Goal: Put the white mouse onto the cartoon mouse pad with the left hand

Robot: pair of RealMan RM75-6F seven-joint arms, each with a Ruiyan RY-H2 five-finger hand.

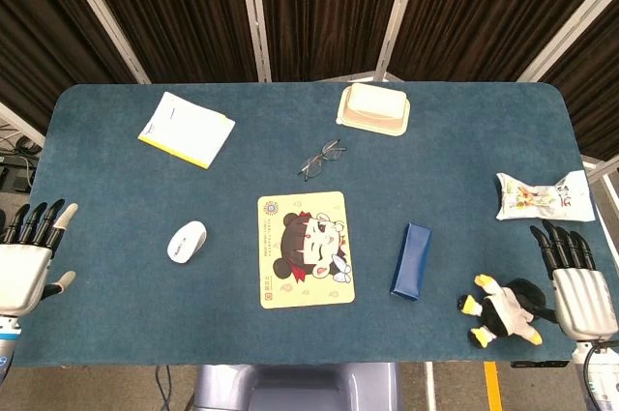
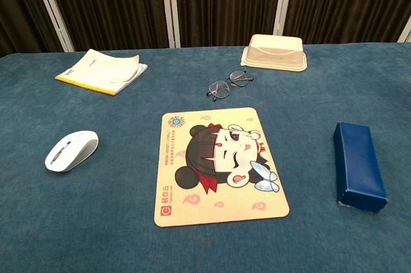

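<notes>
On the blue felt-covered table (image 1: 116, 314), the small white computer mouse (image 1: 187, 241) sat just left of the rectangular cartoon mouse pad (image 1: 305, 249), the cream one printed with a winking girl's face. Mouse and pad weren't touching; a strip of blue showed between them, so the mouse wasn't on the pad yet.

The left hand (image 1: 27, 256) hung at the table's left edge, well apart from the mouse, with its dark fingers (image 1: 39, 218) straight and slightly fanned, thumb out to the side, holding nothing. The right hand (image 1: 575, 280) was over at the right edge, fingers also extended and a bit apart, nothing in it (only the head view caught either hand, the chest view showed just the tabletop).

Other stuff lying around: a yellow-edged white booklet (image 1: 187, 129) toward the far left, a cream plastic lidded container (image 1: 373, 108) at the far middle, a pair of thin-framed glasses (image 1: 321, 160) between the container and the pad, a dark blue rectangular case (image 1: 411, 261) right of the pad, a white snack packet (image 1: 544, 195) near the right edge, and a black-and-white plush penguin toy (image 1: 505, 309) just beside the right hand.
</notes>
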